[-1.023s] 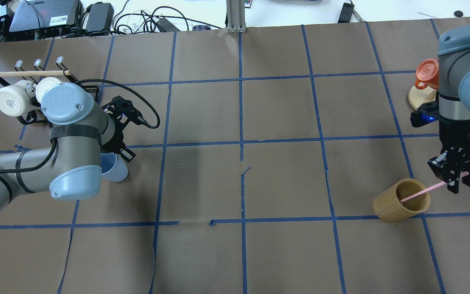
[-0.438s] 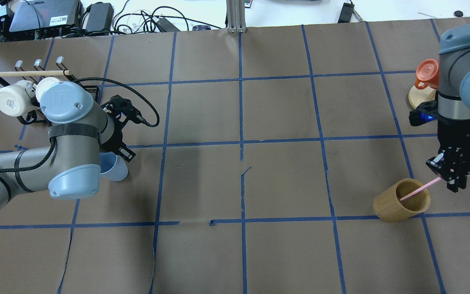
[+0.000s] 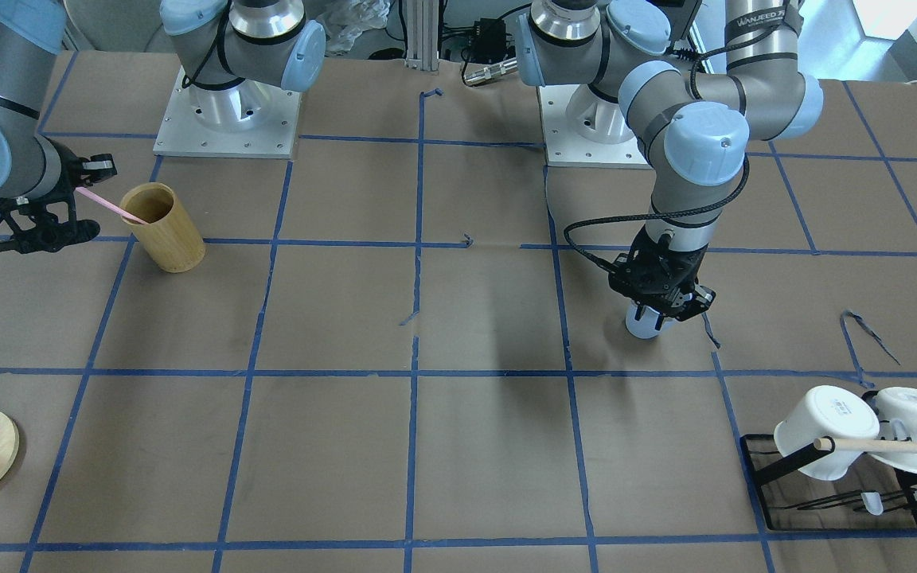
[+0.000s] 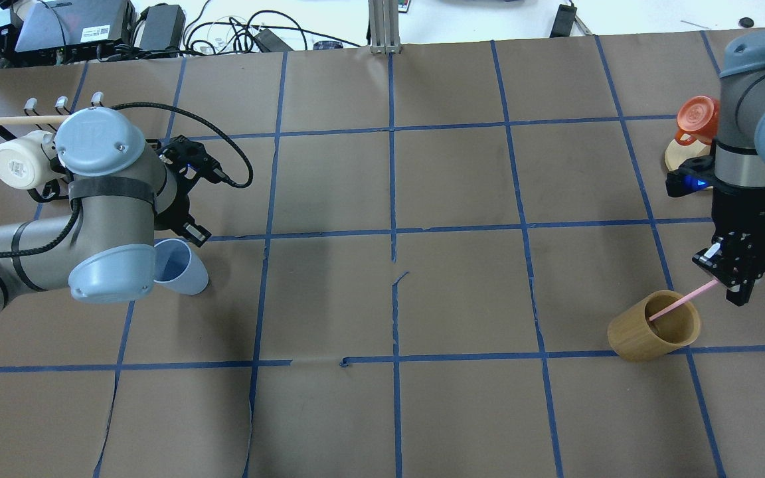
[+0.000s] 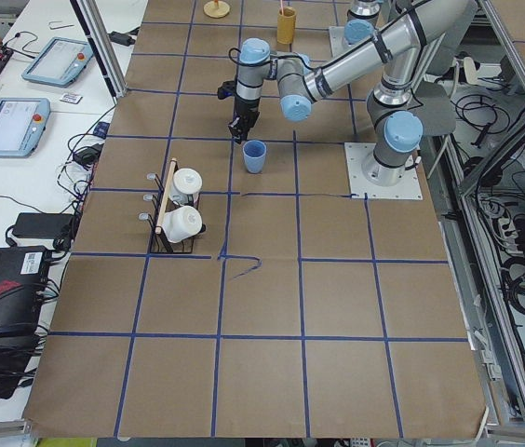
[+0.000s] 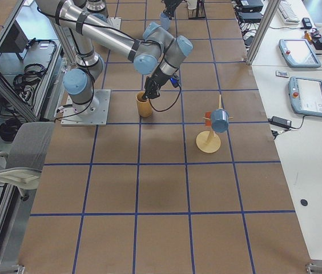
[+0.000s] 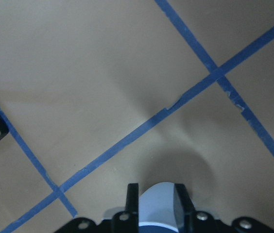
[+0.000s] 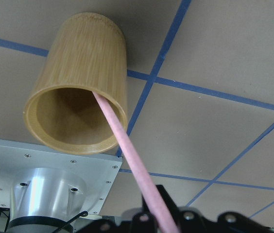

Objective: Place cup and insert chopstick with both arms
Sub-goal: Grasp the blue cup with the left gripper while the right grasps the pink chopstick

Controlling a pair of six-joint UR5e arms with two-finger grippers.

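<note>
Two seemingly light things: slim, stiff pink chopstick (image 4: 681, 302), pinched high by the right tool (image 4: 731, 289), tip inside the bamboo cup (image 4: 627, 340); left tool (image 7: 157, 196) part open over the upright blue cup (image 4: 186, 282).

Bright, even light from above fills every view. The table (image 4: 449, 179) carries one soft, wide shadow just toward 9 o'clock from centre in the overhead view. At 12 o'clock there the white bench (image 4: 475, 16) is washed out. In the left wrist view the cup (image 7: 159, 201) at 6 o'clock is blurred. In the right wrist view the chopstick (image 8: 125, 145) softens toward 6 o'clock.
</note>
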